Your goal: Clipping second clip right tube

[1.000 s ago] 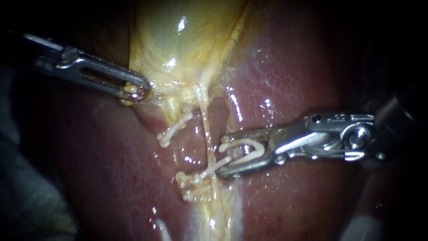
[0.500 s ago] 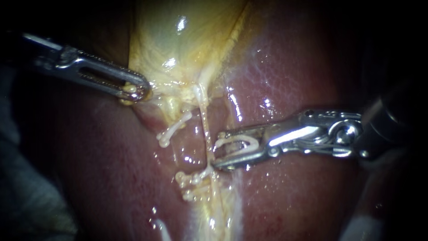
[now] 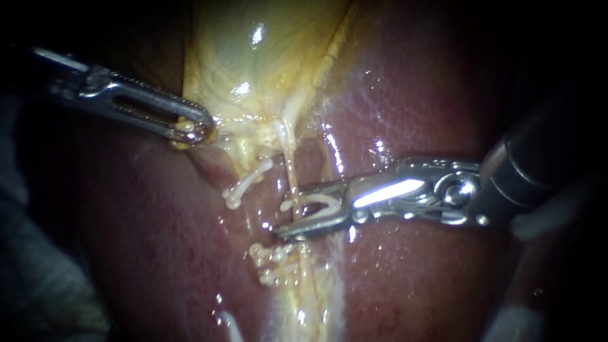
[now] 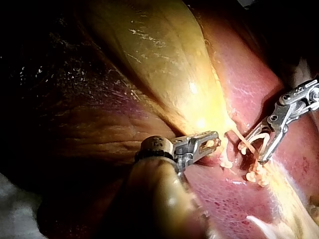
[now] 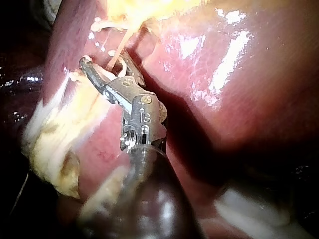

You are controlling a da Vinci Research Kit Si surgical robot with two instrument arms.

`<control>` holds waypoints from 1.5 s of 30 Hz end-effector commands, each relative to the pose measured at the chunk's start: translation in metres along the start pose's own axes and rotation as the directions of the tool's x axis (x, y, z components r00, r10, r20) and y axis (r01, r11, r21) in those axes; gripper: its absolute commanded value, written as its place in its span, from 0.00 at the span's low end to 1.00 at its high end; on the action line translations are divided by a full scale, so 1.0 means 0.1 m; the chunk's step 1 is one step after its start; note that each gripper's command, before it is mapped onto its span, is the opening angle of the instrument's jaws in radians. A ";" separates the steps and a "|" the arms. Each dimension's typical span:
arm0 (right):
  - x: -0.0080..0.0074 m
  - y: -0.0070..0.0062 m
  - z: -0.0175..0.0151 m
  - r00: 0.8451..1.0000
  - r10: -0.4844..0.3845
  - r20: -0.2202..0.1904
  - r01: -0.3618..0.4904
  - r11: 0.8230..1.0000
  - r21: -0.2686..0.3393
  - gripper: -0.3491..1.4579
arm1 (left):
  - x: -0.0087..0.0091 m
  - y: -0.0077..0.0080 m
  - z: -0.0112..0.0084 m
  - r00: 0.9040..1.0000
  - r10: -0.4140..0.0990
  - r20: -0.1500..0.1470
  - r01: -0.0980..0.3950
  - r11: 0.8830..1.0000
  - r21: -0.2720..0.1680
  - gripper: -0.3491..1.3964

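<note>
**Clip placement on the right tube.** The right tube [image 3: 289, 164] is a thin, pale yellow, glistening strand. It leaves the tapered lower end of the gallbladder [image 3: 253, 63] and runs straight down over the dark red liver [image 3: 411, 107]. Below, it joins a band of yellowish-white tissue [image 3: 310, 304].

The right instrument [image 3: 290, 211] enters from the right and lies nearly level. Its jaws stand apart, with a white clip [image 3: 313, 199] seated between them and one limb of the clip against each jaw (the bend of the U sits toward the hinge, its mouth toward the tips). The tube crosses the gap close to the jaw tips, so jaws and clip straddle it. Whether the clip limbs touch the tube cannot be told. The right wrist view likewise shows the strand passing between the two jaws.

Just below the jaws, the lower clips [image 3: 272, 258] form a small white cluster across the foot of the tube. To the left of the tube and apart from it, an oblique clip [image 3: 247, 183] lies on the tissue beneath the gallbladder.

The left instrument [image 3: 193, 130] enters from the upper left. Its slotted jaws are closed on the gallbladder at its lower left margin, with a nub of yellow tissue showing at the tips. It lies well apart from the right instrument.
</note>
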 end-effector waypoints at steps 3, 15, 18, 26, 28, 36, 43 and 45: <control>0.001 -0.003 0.003 1.000 0.004 -0.015 -0.004 1.000 0.007 0.44 | 0.000 0.001 0.000 1.000 0.000 0.000 0.000 1.000 0.000 0.00; 0.002 -0.034 0.007 1.000 0.020 -0.016 -0.017 0.987 0.159 0.43 | -0.001 0.001 -0.001 1.000 0.000 0.000 0.000 1.000 0.000 0.00; 0.005 -0.039 0.008 1.000 0.020 -0.018 -0.016 0.985 0.173 0.43 | -0.001 0.001 -0.001 1.000 0.000 0.000 0.000 1.000 0.000 0.00; 0.011 -0.038 0.004 0.996 0.088 -0.025 -0.082 0.982 0.170 0.34 | -0.001 0.001 -0.001 1.000 0.000 0.000 0.000 1.000 0.000 0.00; 0.011 -0.038 0.003 0.994 0.105 -0.022 -0.100 0.980 0.171 0.27 | -0.001 0.001 -0.001 1.000 0.000 0.000 0.000 1.000 0.000 0.00; 0.010 -0.039 0.001 0.989 0.146 -0.015 -0.141 0.975 0.172 0.07 | 0.000 0.001 -0.001 1.000 0.000 0.000 0.000 1.000 0.000 0.00; 0.007 -0.040 -0.004 0.983 0.185 -0.006 -0.181 0.968 0.174 0.00 | 0.000 0.001 -0.001 1.000 0.000 0.000 0.000 1.000 0.000 0.00; 0.007 -0.040 -0.004 0.983 0.185 -0.006 -0.181 0.968 0.174 0.00 | 0.000 0.001 -0.001 1.000 0.000 0.000 0.000 1.000 0.000 0.00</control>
